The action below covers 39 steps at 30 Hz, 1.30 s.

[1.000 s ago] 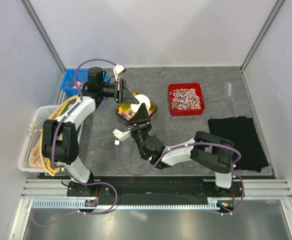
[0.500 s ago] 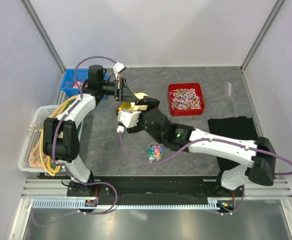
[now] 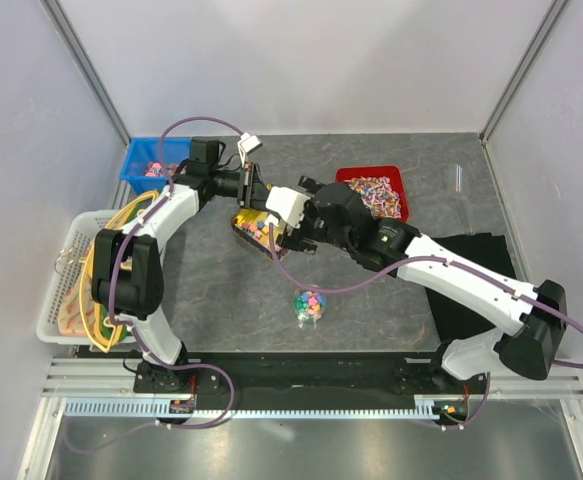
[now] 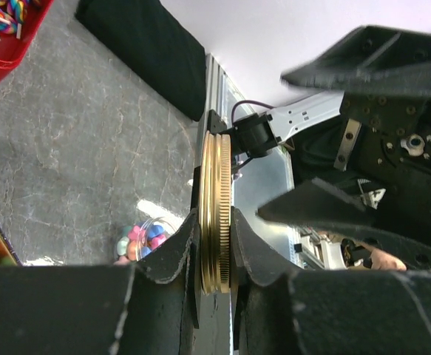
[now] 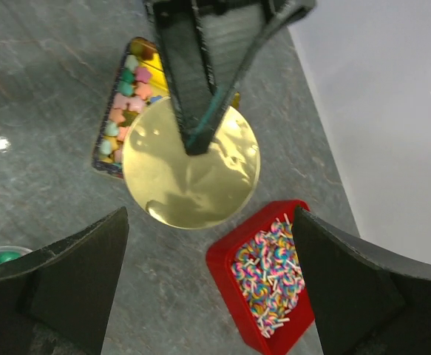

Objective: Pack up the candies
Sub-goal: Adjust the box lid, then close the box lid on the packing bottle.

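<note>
The candies, small chunky sweets in mixed colours, lie in a gold tray [image 3: 252, 231] [image 5: 126, 96] and fill a clear jar [image 3: 311, 304] [image 4: 143, 240] standing open toward the front of the table. Above the tray's right end, my left gripper [image 3: 259, 192] [image 4: 216, 259] is shut on a round gold lid [image 4: 216, 200] [image 5: 191, 166], held on edge. My right gripper [image 3: 283, 236] [image 5: 215, 288] is open wide with nothing in it. It hovers just right of the lid, facing its flat side.
A red bin [image 3: 371, 196] [image 5: 270, 285] of swirled lollipop sweets sits at the back right. A blue bin [image 3: 149, 166] is at the back left and a white basket [image 3: 69, 285] at the left edge. A black cloth [image 3: 481, 280] covers the right side.
The right arm has turned its gripper to face the lid, jaws opening wider. The candy jar now stands alone on the table. The left gripper shifted slightly right.
</note>
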{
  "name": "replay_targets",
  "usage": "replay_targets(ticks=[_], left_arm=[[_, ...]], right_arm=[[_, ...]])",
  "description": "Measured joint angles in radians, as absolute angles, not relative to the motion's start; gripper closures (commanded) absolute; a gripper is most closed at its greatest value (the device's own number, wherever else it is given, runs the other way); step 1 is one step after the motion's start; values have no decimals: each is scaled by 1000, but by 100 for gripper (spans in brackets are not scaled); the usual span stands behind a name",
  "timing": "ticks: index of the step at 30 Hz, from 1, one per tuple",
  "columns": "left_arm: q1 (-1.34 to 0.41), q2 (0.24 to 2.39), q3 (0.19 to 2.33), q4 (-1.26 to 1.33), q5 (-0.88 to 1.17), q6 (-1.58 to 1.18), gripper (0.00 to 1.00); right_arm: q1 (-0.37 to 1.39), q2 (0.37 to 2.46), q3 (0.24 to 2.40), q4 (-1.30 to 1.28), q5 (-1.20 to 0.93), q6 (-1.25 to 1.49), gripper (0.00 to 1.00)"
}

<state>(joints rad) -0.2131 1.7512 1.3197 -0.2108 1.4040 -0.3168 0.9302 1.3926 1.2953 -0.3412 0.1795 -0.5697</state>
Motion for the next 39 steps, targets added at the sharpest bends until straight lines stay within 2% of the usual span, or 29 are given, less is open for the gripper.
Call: replay_targets(ticks=[12, 39], left_arm=[[-217, 1751, 1320, -233, 1404, -289, 98], [-230, 1751, 1320, -235, 1418, -270, 98]], right_arm=[[932, 1470, 1359, -413, 45, -545, 2], [890, 1507, 1375, -389, 56, -535, 2]])
